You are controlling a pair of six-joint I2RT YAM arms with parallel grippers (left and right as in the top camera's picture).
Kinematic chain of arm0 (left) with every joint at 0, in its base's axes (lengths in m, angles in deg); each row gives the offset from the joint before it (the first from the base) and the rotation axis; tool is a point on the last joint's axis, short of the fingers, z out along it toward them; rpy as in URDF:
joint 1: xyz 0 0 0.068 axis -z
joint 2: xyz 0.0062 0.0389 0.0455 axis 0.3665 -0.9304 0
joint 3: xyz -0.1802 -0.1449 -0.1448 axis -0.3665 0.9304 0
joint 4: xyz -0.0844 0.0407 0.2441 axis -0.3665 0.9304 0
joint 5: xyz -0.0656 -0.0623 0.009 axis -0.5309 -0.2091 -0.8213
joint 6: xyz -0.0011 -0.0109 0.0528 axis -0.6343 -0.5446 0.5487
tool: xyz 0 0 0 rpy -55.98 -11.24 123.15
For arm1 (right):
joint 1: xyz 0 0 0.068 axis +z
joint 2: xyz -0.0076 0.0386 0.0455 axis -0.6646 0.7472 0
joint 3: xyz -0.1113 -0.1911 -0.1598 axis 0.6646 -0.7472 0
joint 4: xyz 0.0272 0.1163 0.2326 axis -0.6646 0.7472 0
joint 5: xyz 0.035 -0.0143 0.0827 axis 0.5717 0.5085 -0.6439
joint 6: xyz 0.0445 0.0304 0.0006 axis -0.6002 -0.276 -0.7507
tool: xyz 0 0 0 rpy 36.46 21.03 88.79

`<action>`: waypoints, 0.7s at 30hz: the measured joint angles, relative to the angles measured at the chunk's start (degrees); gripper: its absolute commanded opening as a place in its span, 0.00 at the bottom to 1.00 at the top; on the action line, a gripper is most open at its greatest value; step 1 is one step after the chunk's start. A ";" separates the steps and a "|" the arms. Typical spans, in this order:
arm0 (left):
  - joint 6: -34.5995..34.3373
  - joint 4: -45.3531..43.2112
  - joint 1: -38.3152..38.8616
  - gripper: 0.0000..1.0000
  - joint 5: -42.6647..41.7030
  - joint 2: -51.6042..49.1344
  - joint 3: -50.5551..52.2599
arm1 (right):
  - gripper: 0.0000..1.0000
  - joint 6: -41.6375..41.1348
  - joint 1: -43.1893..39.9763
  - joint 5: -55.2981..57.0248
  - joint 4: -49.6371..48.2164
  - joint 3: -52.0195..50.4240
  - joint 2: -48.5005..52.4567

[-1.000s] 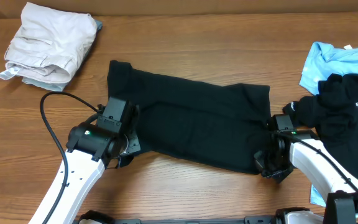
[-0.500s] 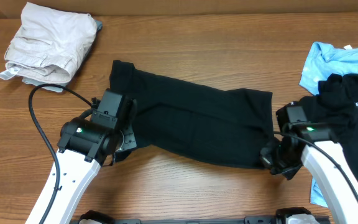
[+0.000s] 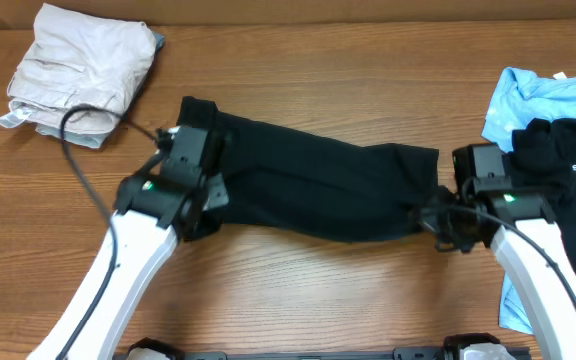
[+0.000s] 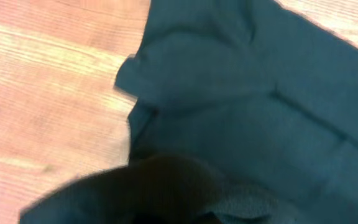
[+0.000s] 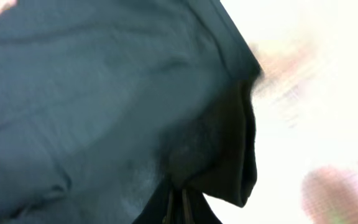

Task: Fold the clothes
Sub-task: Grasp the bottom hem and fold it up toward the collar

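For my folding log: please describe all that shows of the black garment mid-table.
The black garment is soft, matte dark cloth, creased, lying lengthwise across the wooden table, slightly slanted. Its near edge is pinched at both ends: the left pincer grips the left end, the right pincer the right end.

Black garment point(image 3: 318, 190) — narrower, near edge higher.

Left hand point(image 3: 204, 215), right hand point(image 3: 433, 218): both clamped, raised.
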 measured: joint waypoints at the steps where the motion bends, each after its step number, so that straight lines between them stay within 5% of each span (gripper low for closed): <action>1: 0.17 -1.60 -0.02 0.04 0.52 -1.38 -0.02 | 0.04 0.28 0.00 0.24 -1.97 0.02 1.18; 13: 0.83 -21.42 -0.02 0.08 6.97 -19.10 -0.15 | 0.05 3.85 0.00 1.55 -22.29 0.13 17.75; 14: 0.90 -22.36 -0.02 0.17 7.32 -20.11 -0.15 | 0.09 4.17 0.00 1.70 -23.47 0.13 18.49; 16: 1.42 -23.91 -0.02 0.50 8.22 -22.12 -0.15 | 0.21 4.70 0.00 2.25 -25.55 0.13 19.41; 18: 1.68 -24.50 -0.02 0.95 8.85 -23.30 -0.15 | 0.34 5.29 -0.09 2.45 -26.36 0.15 19.58; 21: 2.62 -24.52 -0.13 1.00 9.44 -24.00 -0.15 | 0.39 7.21 -0.76 1.75 -24.33 1.44 19.58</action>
